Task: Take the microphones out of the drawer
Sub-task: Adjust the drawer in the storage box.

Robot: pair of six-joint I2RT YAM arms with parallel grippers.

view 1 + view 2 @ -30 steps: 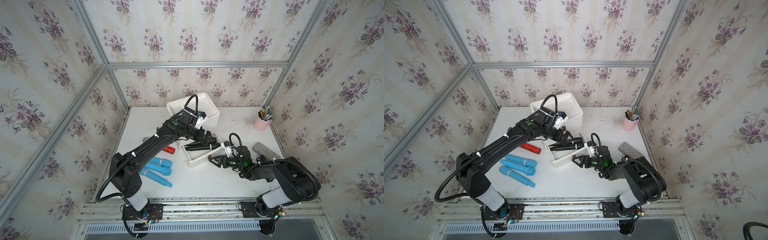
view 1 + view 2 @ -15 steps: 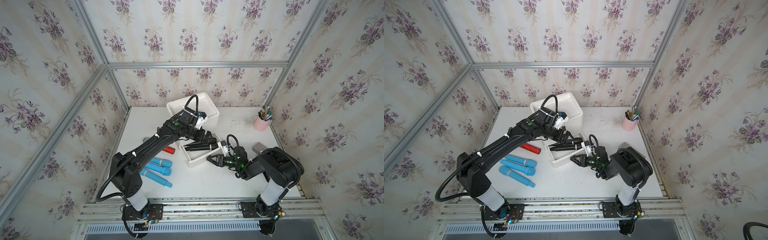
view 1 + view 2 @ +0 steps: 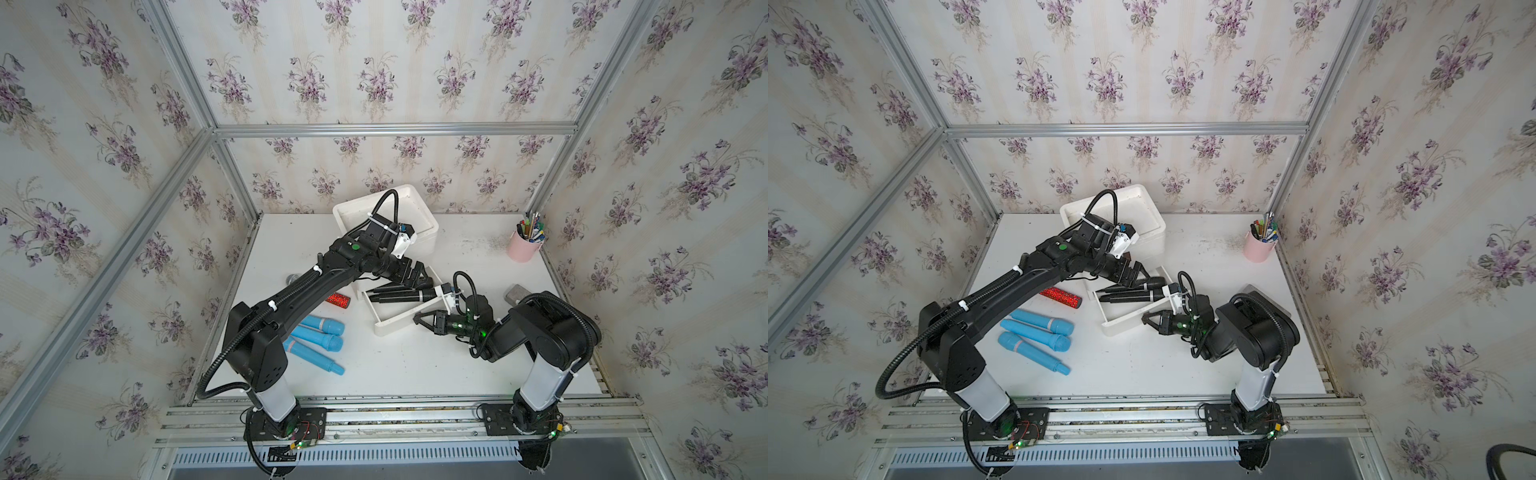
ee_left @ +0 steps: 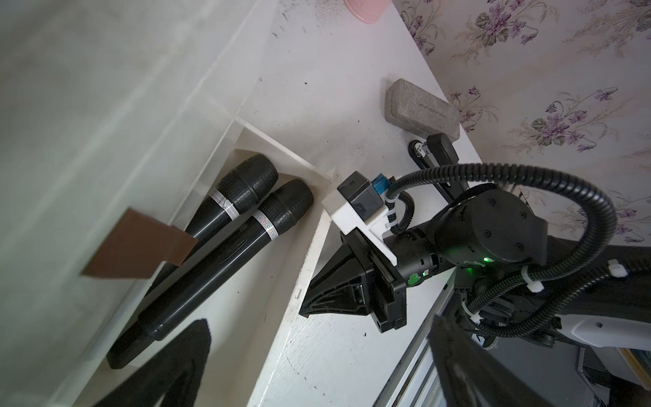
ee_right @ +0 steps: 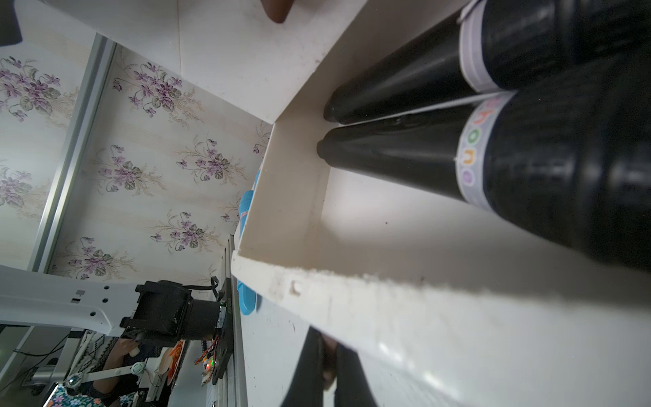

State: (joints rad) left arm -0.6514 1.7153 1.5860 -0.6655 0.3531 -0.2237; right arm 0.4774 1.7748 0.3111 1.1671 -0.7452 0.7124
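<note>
The white drawer (image 3: pixel 390 329) stands pulled out of the white cabinet (image 3: pixel 428 239), with two black microphones (image 3: pixel 399 296) lying side by side in it. Both top views show them (image 3: pixel 1130 296), as do the left wrist view (image 4: pixel 225 260) and the right wrist view (image 5: pixel 405 155). My left gripper (image 3: pixel 415 275) hovers open just above the microphones' heads, its fingers (image 4: pixel 183 366) wide apart and nothing between them. My right gripper (image 3: pixel 417 319) is at the drawer's front wall (image 5: pixel 387 310). It is shut (image 5: pixel 329 347) on a small brown handle there.
Three blue microphone-shaped things (image 3: pixel 320 336) and a red glittery one (image 3: pixel 337 299) lie on the table left of the drawer. A grey case (image 3: pixel 517 294) lies behind my right arm. A pink pen cup (image 3: pixel 524 249) stands at the back right. A second brown handle (image 4: pixel 137 246) sticks out above the drawer.
My right gripper has gone from open to shut on the drawer's front handle, and its arm has drawn in closer with the elbow raised. The left arm has not moved.
</note>
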